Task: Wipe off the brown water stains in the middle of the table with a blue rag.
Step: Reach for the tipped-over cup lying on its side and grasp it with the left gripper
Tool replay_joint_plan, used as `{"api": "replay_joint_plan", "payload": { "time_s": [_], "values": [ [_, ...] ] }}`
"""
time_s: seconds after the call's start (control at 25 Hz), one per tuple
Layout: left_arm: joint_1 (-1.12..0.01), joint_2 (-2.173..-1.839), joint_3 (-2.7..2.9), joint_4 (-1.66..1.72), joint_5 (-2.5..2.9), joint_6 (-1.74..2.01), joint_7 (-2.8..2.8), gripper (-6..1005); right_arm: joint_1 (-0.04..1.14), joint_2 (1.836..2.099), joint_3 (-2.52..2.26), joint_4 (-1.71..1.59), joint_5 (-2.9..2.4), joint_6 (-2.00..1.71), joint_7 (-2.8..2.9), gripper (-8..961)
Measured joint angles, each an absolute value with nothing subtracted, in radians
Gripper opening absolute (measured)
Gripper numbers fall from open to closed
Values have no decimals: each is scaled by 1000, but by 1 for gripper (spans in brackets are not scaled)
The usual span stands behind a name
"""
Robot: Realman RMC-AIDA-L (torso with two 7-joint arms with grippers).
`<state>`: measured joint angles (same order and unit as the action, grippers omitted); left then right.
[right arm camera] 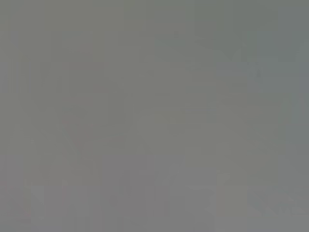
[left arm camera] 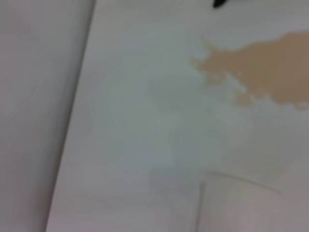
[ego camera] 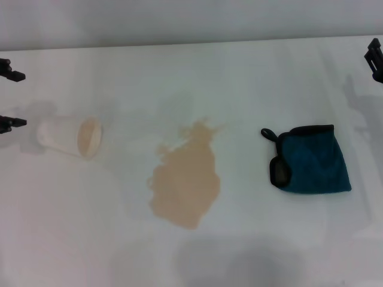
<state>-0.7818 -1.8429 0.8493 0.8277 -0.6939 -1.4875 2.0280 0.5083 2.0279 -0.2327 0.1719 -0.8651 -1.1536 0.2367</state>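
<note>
White tabletop [ego camera: 251, 72] bears brown water stains [ego camera: 185, 179] at centre, blue rag [ego camera: 314, 158] well apart toward robot's right, nearer the right tool [ego camera: 374, 60] at far-right edge, fingers' state indiscernible; left tool [ego camera: 9, 98] spread open, empty, beside tipped paper cup [ego camera: 69, 136].

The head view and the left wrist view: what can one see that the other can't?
Only the head view shows the blue rag and the tipped paper cup whole, the left pincer and the right pincer at the table's edges. Only the left wrist view shows the table's side edge close up. Both show the brown water stains on the white table.
</note>
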Motion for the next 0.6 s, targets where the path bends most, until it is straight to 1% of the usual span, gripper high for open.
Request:
{"api": "replay_joint_plan", "payload": {
  "time_s": [0.32,0.4,0.6],
  "values": [
    [-785,-1848,874,828,-629,-1482,2095,837,531,2028,-179,193,-865,-1127,235,816],
    [-785,-1857,877,824,-620,-1477,2105,835,537,2028,-178,193,-865,-1122,235,816],
    [-787,-1893,879,820,-588,-1423,2140,831,543,2028,-177,193,-864,-1109,232,816]
  ]
}}
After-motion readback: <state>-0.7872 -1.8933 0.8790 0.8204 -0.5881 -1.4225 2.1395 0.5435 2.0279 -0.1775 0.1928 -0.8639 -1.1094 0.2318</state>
